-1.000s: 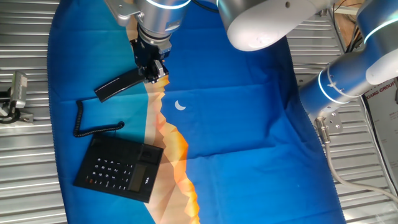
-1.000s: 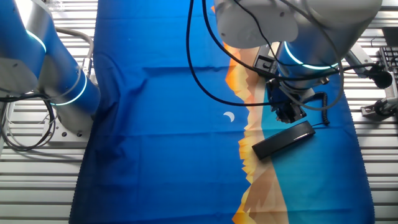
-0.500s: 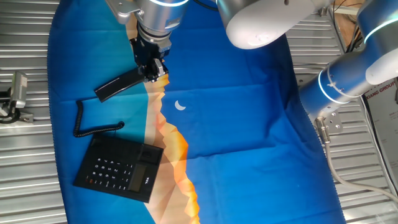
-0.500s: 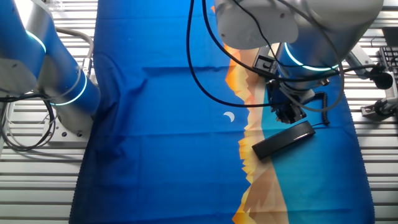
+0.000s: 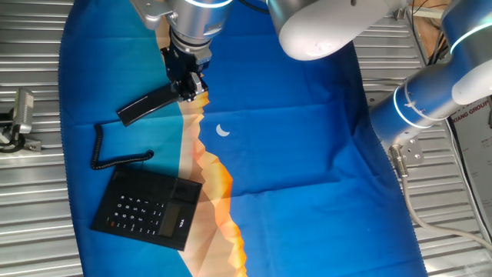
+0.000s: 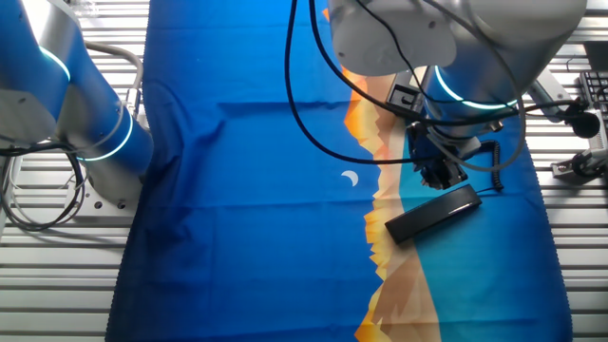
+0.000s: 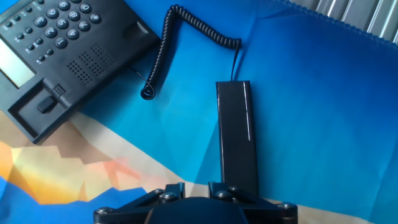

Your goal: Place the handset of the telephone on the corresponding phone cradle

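Blue cloth (image 5: 307,154) covers the counter. Telephone (image 5: 146,208) base sits near one corner, its phone cradle (image 7: 43,106) vacant. Handset (image 5: 150,105) lies apart on the cloth, coiled cord (image 5: 104,150) between them. Hand (image 5: 187,86) hovers above the handset's end.

Blue-and-orange printed cloth (image 5: 292,154) over a ribbed metal table (image 5: 31,200).

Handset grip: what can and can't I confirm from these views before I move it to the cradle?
- Gripper contact with the handset: none yet; fingertips hidden by the hand's body in one fixed view, clear above the handset in the other, cut off by the bottom edge in the hand view.
- Handset's ends: both in view, neither gripped.
- Phone cradle: base outside the other fixed view; its corner cut off in the hand view.
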### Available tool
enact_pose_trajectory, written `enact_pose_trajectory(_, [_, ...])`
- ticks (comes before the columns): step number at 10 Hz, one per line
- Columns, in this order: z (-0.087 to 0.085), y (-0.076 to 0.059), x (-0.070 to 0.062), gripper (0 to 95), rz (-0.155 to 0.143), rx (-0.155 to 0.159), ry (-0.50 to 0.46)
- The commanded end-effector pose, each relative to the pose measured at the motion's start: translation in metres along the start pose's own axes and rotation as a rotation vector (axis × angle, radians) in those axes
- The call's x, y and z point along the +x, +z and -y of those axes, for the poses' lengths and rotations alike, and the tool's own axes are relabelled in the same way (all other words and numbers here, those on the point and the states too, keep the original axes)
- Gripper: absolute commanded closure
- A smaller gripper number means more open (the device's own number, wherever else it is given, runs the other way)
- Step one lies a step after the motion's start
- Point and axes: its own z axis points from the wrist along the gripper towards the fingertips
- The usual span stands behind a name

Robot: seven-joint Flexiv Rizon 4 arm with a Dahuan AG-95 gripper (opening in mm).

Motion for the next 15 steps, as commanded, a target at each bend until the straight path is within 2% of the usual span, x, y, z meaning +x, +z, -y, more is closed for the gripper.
enact_pose_trajectory(1, [0.0007,-0.0011,0.0017,76.0,0.003,0.000,-0.011])
enact_pose_trajectory(4, [0.0024,-0.0015,0.0064,76.0,-0.003,0.002,-0.018])
enact_pose_trajectory(9, [0.0024,-0.0013,0.0068,76.0,0.000,0.003,-0.014])
enact_pose_trajectory(11, [0.0024,-0.0013,0.0068,76.0,0.012,-0.003,-0.031])
enact_pose_trajectory(13, [0.0024,-0.0013,0.0068,76.0,0.010,0.001,-0.033])
enact_pose_trajectory(14, [0.0024,-0.0013,0.0068,57.0,0.007,0.004,-0.033])
enact_pose_trajectory(15, [0.0024,-0.0013,0.0068,57.0,0.000,0.007,-0.033])
